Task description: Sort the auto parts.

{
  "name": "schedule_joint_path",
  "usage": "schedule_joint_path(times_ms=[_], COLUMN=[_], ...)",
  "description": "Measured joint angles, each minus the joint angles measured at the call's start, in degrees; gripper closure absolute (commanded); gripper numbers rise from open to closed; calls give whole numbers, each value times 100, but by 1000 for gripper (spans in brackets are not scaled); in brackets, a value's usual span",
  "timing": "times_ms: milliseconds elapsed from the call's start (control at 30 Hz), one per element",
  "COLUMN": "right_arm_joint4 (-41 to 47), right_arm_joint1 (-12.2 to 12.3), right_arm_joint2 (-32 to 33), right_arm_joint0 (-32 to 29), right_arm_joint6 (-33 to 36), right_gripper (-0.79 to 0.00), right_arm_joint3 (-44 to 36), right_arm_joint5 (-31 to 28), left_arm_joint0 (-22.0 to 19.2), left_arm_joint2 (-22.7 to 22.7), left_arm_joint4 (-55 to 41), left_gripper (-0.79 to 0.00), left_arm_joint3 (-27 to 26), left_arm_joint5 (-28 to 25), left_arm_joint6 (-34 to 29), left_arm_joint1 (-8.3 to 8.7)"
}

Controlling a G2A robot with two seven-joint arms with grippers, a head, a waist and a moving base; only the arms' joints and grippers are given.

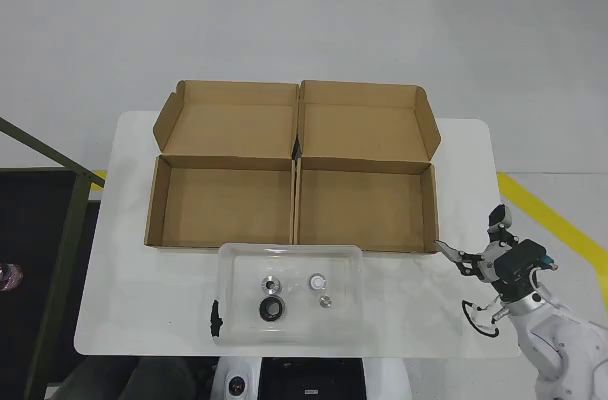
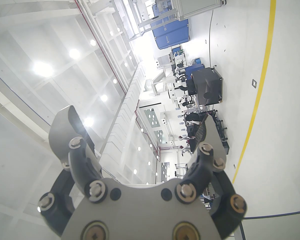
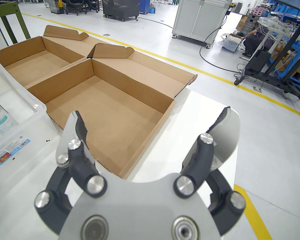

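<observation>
Both empty and released: right pincer [image 1: 462, 283] at lower right of top view, left pincer [image 2: 138, 116] aimed upward. Small round metal and black auto parts [image 1: 273, 309] sit in clear plastic tray [image 1: 294, 250], lower centre. Risk: tiny parts may slip the grip; light tray may skid.

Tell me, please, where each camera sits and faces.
Top view: above the arms, looking down on table, two cardboard boxes, clear bin; right gripper shows.
Left wrist view: on that wrist, tilted up toward ceiling lights; open left gripper shows.
Right wrist view: on that wrist, facing across the boxes; same gripper, open.
Shared by top and right wrist: boxes, bin.
</observation>
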Motion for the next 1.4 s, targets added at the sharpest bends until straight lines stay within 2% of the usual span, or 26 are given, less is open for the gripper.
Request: schedule_joint_path(times_ms=[900,1400], right_arm_joint4=[-19,150], right_arm_joint1=[3,181], right_arm_joint2=[-25,-771], right_arm_joint0=[9,1152], right_arm_joint6=[27,1412], right_gripper=[-785,-785], right_arm_joint3=[-11,-357], right_arm_joint5=[-26,-1890], left_arm_joint0=[0,0], left_arm_joint2=[0,0], left_arm_joint4=[0,0], left_gripper=[-785,-785], left_arm_joint3=[0,0], left_arm_joint5=[0,0], left_arm_joint6=[0,0], left_arm_joint1=[0,0])
